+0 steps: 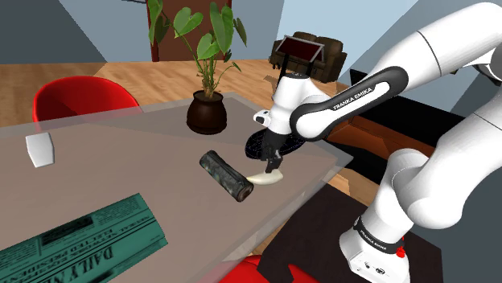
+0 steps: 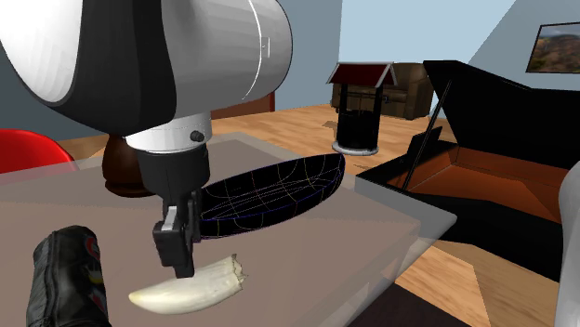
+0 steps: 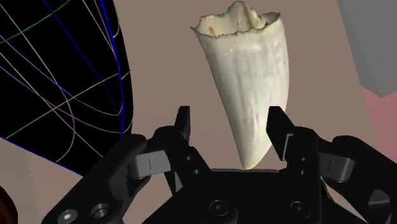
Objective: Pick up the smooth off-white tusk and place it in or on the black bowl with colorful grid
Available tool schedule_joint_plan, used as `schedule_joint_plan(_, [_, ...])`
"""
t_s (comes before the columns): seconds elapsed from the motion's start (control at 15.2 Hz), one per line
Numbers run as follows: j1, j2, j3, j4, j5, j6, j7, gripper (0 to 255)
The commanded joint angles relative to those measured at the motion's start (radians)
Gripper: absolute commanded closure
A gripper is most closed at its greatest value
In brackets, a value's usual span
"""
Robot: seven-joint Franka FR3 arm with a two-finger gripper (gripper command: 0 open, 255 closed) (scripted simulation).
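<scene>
- Off-white and smooth, one tusk [image 3: 245, 89] lies flat on the grey table [image 1: 121, 153], its broken wide end away from my palm and its point towards me.
- One gripper [image 3: 230, 124], mine: the two black fingers [image 3: 183, 124] stand apart, one on each side of the tusk's narrow half. One finger sits right against it and the other shows a gap, so nothing is clamped.
- One bowl [image 2: 270, 190], black with thin coloured grid lines, rests on the table just beside the tusk. A strip of bare table shows between them.
- One dark roll [image 1: 227, 175] lies on the tusk's other side, on the shoulder view's left, close to it but apart.
- One potted plant [image 1: 207, 112] stands farther in, behind the roll and the bowl.
- One green newspaper [image 1: 80, 241] lies at the shoulder view's lower left and runs off the picture's left edge. One small white block [image 1: 39, 149] sits well apart, near the left edge.
- One red chair [image 1: 80, 98] stands beyond the table's far side.
- Edges: the tusk and bowl are near the table's corner, and in the shoulder view the table edge runs just below the tusk.
- Open room: a wide stretch of bare table lies between the roll, the white block and the plant.
</scene>
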Motion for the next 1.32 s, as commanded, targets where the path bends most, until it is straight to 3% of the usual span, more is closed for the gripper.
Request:
schedule_joint_plan(0.0, [0.000,0.000,0.000,0.000,0.000,0.000,0.000,255])
schedule_joint_plan(0.53, [0.000,0.000,0.000,0.000,0.000,0.000,0.000,255])
schedule_joint_plan(0.59, [0.000,0.000,0.000,0.000,0.000,0.000,0.000,0])
schedule_joint_plan(0.79, [0.002,-0.048,0.020,-0.041,-0.060,-0.060,-0.041,0])
schedule_joint_plan(1.25, [-0.002,0.055,0.012,-0.073,-0.069,0.075,-0.038,0])
